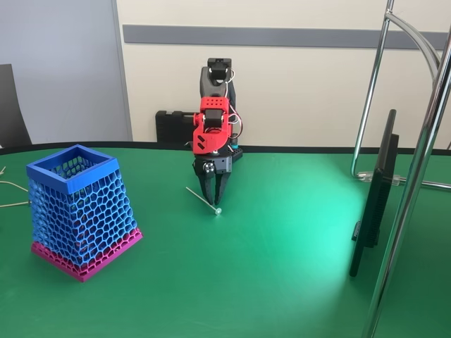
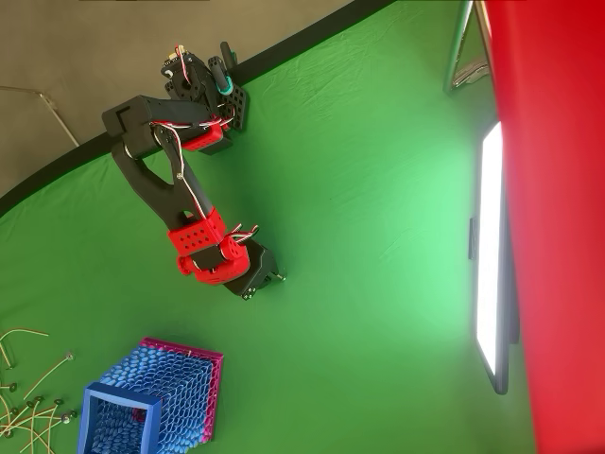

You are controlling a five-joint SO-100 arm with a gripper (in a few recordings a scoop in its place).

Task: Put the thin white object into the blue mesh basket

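Observation:
The thin white object (image 1: pixel 201 198) lies slanted on the green table, its pale rounded tip at the lower right. My gripper (image 1: pixel 212 205) points straight down over it, and its two fingers converge on the stick just short of that tip, but it is not quite shut on the stick. Seen from overhead, the gripper (image 2: pixel 267 281) hides the stick beneath it. The blue mesh basket (image 1: pixel 74 170) with its pink base band stands upright to the left in the fixed view, well apart from the gripper. In the overhead view the basket (image 2: pixel 118 405) sits at the lower left.
A dark monitor (image 1: pixel 375 197) stands on edge at the right, with chrome stand tubes (image 1: pixel 412 190) around it. Thin pale wires (image 2: pixel 33 402) lie at the table's left edge beside the basket. The arm's base (image 2: pixel 203 90) sits at the table's far edge.

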